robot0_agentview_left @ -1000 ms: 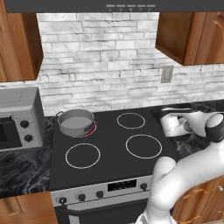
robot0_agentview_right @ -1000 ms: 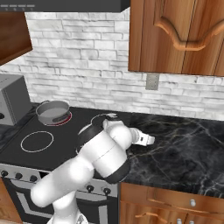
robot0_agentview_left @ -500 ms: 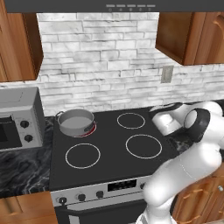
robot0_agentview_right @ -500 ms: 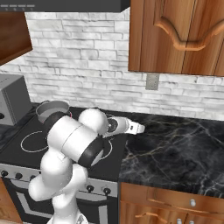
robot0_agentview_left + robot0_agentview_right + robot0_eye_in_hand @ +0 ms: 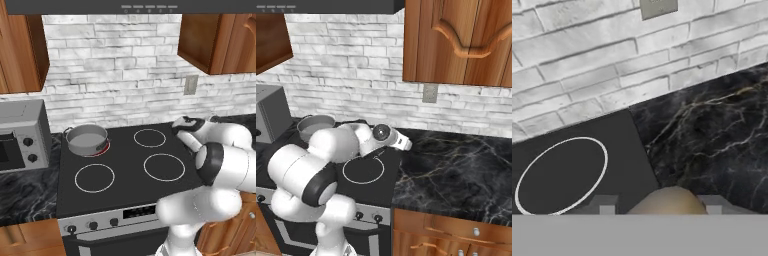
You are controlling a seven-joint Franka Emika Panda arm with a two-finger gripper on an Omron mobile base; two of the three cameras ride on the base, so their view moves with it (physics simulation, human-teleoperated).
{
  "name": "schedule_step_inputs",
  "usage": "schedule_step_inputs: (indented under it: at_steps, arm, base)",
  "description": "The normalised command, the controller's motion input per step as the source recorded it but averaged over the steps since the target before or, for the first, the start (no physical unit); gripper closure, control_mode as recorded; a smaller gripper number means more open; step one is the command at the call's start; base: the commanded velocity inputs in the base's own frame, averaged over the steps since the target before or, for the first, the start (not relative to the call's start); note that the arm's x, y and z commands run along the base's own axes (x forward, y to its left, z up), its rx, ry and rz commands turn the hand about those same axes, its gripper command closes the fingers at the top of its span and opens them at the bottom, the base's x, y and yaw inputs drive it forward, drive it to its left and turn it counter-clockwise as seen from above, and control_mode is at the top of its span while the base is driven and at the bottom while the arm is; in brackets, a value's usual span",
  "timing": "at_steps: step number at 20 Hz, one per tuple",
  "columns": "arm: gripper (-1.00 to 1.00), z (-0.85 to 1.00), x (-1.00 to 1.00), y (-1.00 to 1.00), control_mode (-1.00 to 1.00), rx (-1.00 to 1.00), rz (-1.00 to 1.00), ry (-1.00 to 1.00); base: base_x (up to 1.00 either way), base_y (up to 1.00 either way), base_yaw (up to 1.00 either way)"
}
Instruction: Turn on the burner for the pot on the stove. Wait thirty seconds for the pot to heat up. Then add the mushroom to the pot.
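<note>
On rear-left burner [image 5: 95,148]: pot [image 5: 87,139], looks empty.

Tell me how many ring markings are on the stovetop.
4 on the stove: back left, the red-tinged burner under the pot; back right; front left; front right. None seem hidden.

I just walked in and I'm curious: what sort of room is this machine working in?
A home-style kitchen, computer-drawn by the look of it. A black glass stove holds a small steel pot, a grey box oven sits beside it, and wooden cabinets hang over a dark marble counter.
</note>
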Motion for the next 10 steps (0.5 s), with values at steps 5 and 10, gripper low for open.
schedule_step_inputs:
  at_steps: [5,10]
  arm:
    - [1.0,0.23,-0.22,0.66,-1.0,0.06,0.0,0.13]
    - [1.0,0.01,-0.16,0.7,-1.0,0.0,0.0,0.03]
  base:
    - [0.0,0.0,0.0]
    - [0.0,0.0,0.0]
